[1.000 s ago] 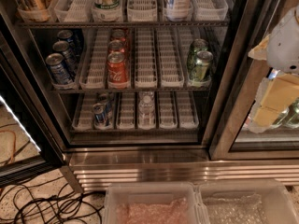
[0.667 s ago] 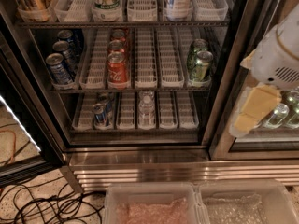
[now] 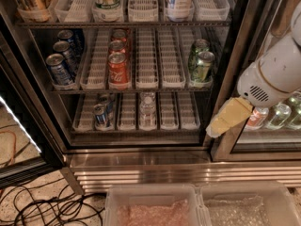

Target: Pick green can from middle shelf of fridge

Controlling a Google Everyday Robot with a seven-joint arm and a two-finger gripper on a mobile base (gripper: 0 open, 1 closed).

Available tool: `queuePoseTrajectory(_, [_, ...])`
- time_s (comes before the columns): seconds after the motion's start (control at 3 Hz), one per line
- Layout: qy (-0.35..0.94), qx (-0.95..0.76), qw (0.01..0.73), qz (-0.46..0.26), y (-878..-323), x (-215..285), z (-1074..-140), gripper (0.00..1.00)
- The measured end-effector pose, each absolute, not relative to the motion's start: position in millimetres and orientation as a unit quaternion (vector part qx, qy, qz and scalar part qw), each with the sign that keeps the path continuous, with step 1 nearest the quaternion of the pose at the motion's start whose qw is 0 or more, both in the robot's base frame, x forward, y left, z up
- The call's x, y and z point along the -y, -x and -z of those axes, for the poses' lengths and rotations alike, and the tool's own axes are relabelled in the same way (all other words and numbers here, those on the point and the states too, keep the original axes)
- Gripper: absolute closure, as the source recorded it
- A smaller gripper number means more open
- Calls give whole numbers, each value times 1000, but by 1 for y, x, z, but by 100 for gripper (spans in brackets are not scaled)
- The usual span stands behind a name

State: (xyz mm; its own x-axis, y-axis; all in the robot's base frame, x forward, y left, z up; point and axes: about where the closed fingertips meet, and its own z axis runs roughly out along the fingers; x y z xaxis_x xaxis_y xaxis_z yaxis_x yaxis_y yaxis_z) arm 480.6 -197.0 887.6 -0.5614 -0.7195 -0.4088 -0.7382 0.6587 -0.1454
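Observation:
The fridge (image 3: 141, 171) stands open on the left side. On its middle shelf (image 3: 141, 91), in the rightmost white lane tray, stand two green cans, upright, one behind the other: the front green can (image 3: 203, 66) and its twin (image 3: 198, 48). My gripper (image 3: 225, 121), pale yellow at the end of the white arm (image 3: 275, 74), hangs in front of the dark door frame. It is to the right of and below the green cans, outside the shelf and apart from them. It holds nothing that I can see.
Red cans (image 3: 118, 69) and blue cans (image 3: 59, 68) stand in lanes further left. A blue can (image 3: 99, 116) and clear bottle (image 3: 147, 105) are on the lowest rack. The right glass door (image 3: 277, 114) is shut. Two plastic bins (image 3: 155, 206) and cables (image 3: 42, 206) lie below.
The arm has swung in from the right edge, left and down, so the gripper now sits over the door frame, closer to the open shelves. The cans have not moved.

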Motion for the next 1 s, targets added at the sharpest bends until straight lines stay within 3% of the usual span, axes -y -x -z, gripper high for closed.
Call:
queuePoseTrajectory(0.67, [381, -894, 235, -24, -486, 193, -883, 0])
queuePoseTrajectory(1.0, [303, -916, 261, -45, -507, 192, -873, 0])
